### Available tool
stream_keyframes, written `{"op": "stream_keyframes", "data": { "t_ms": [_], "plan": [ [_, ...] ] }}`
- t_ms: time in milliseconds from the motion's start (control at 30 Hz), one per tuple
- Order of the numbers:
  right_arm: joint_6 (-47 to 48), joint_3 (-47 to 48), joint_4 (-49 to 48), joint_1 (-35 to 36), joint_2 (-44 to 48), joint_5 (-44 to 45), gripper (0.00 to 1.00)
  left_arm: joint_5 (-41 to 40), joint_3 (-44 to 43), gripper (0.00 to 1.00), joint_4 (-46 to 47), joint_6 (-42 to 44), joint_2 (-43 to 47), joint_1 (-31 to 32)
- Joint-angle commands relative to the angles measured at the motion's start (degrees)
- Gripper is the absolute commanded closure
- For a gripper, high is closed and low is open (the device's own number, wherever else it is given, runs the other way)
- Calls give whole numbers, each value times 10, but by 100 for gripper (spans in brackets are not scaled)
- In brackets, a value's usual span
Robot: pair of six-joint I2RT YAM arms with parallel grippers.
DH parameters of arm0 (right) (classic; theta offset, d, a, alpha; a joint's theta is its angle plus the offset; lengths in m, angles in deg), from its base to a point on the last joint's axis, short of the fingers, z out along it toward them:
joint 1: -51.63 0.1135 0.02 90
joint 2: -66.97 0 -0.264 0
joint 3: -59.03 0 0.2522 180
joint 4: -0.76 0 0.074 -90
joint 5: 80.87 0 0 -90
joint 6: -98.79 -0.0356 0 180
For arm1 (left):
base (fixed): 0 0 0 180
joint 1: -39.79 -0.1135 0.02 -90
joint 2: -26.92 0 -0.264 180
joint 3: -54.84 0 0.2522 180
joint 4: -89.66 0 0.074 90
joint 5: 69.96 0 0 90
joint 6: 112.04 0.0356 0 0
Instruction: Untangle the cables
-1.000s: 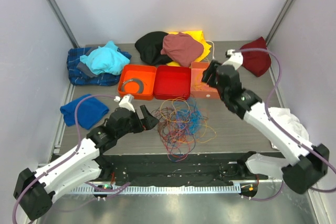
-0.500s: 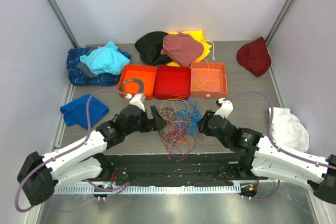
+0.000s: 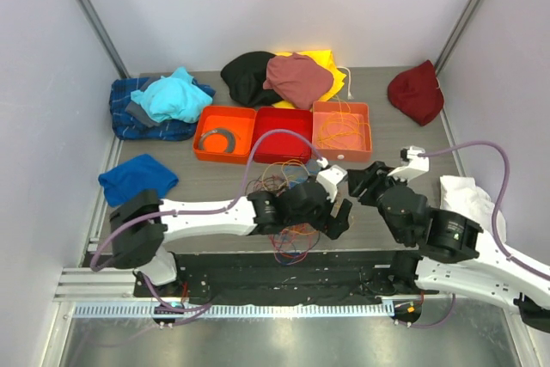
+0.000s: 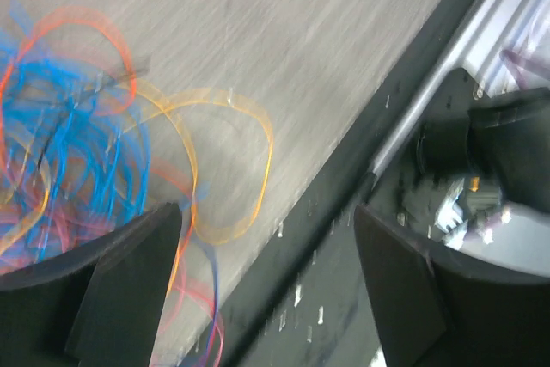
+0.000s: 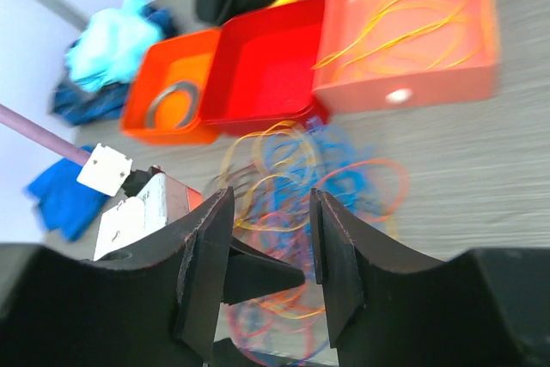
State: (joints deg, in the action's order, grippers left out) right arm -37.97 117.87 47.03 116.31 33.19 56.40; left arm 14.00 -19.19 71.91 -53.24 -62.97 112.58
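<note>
The cables (image 3: 290,247) lie as a loose tangle of orange, blue, red and yellow loops at the table's front centre, partly hidden under my left arm. My left gripper (image 3: 341,217) hangs over the pile's right edge; in the left wrist view it (image 4: 266,212) is open and empty, with the cables (image 4: 69,143) to its left. My right gripper (image 3: 359,185) is just right of the pile. In the right wrist view it (image 5: 271,199) is open and empty, with the cables (image 5: 322,169) beyond the fingers. More yellow-orange cables (image 3: 342,129) lie in the right-hand tray.
Three trays stand behind the pile: an orange one (image 3: 206,145) with a grey ring, a red one (image 3: 281,154) and a light orange one (image 3: 320,145). Clothes lie around: blue (image 3: 137,180), cyan on plaid (image 3: 163,100), black, maroon and yellow (image 3: 284,75), dark red (image 3: 417,92), white (image 3: 468,199).
My left arm has swung right across the pile, its gripper now at the pile's right edge. My right gripper has moved toward the table's front, just right of the cables.
</note>
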Motion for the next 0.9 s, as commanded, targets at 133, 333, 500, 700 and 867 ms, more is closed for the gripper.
{"op": "stream_keyframes", "data": {
  "t_ms": [133, 333, 500, 700, 867],
  "plan": [
    [20, 60, -22, 4, 53, 56, 49, 17, -52, 18, 7, 77, -113, 6],
    [14, 56, -26, 3, 135, 91, 49, 12, -47, 23, 17, 95, -142, 7],
    [67, 40, -63, 4, 202, 145, 49, -54, 54, 23, 88, 63, -78, 6],
    [80, 54, -21, 3, 163, 176, 49, -93, 124, 23, 132, 36, -25, 7],
    [74, 42, -27, 4, 138, 157, 49, -109, 127, 23, 149, 18, -30, 7]
  ]
}}
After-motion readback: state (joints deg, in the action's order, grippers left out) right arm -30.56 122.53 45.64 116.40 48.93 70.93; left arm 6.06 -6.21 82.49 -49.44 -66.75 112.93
